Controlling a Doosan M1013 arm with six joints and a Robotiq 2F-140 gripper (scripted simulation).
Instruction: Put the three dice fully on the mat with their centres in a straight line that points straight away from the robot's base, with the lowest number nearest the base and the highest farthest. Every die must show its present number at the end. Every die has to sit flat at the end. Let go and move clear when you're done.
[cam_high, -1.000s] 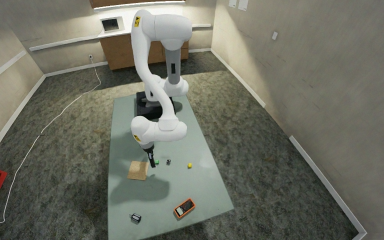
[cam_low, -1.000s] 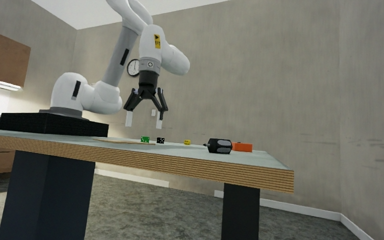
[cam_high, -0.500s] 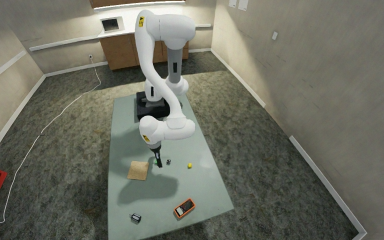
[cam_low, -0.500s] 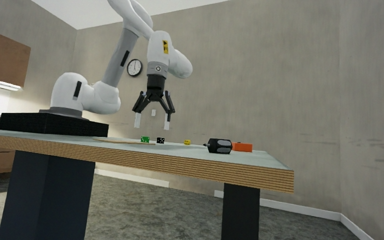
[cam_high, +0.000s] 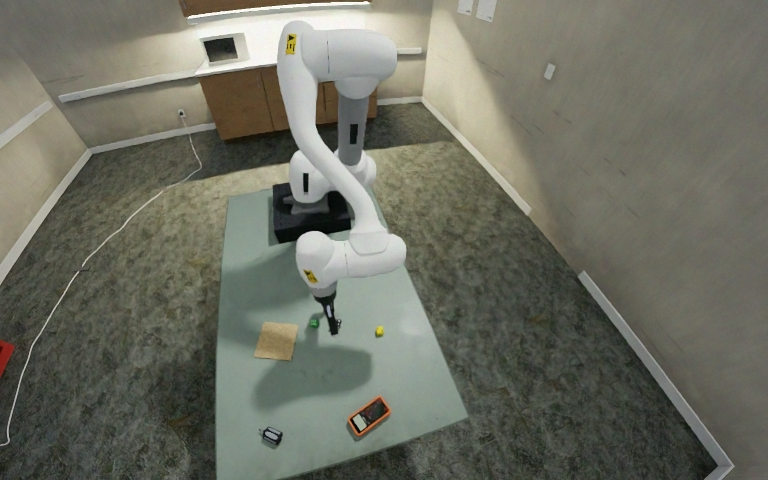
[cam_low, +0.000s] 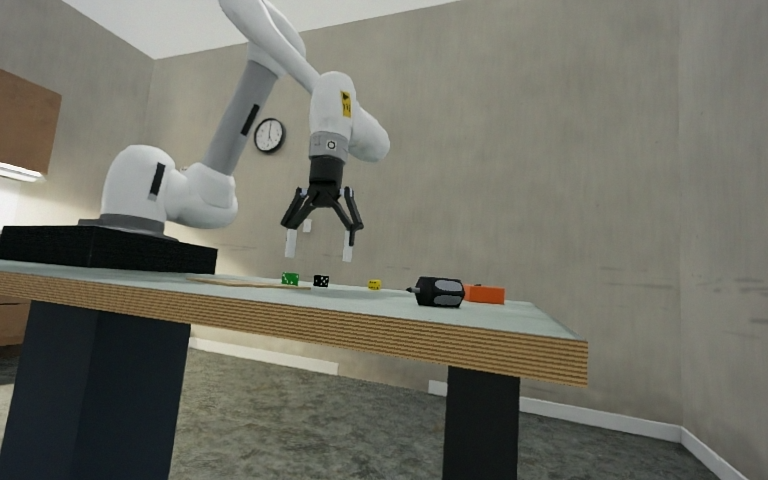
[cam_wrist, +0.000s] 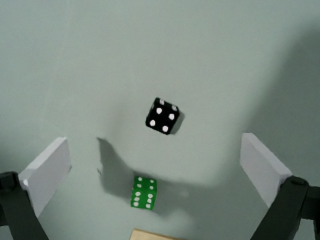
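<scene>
My gripper (cam_high: 334, 330) (cam_low: 318, 258) (cam_wrist: 154, 151) is open and empty, above the table near the black die. The black die (cam_high: 338, 323) (cam_low: 321, 281) (cam_wrist: 162, 116) shows four on top; it lies ahead of the line between the fingertips in the wrist view and is partly hidden behind the gripper in the top view. The green die (cam_high: 314, 323) (cam_low: 289, 278) (cam_wrist: 144, 194) shows six on top and lies between the black die and the mat (cam_high: 275, 341) (cam_wrist: 150, 235). The yellow die (cam_high: 379, 331) (cam_low: 374, 284) lies farther from the mat; its top number is too small to read.
An orange-edged multimeter (cam_high: 369, 417) (cam_low: 484, 294) and a small black device with a pointed tip (cam_high: 272, 435) (cam_low: 440, 292) lie near the table's far end from the base. The robot's black base block (cam_high: 311, 225) (cam_low: 50, 246) stands at the other end.
</scene>
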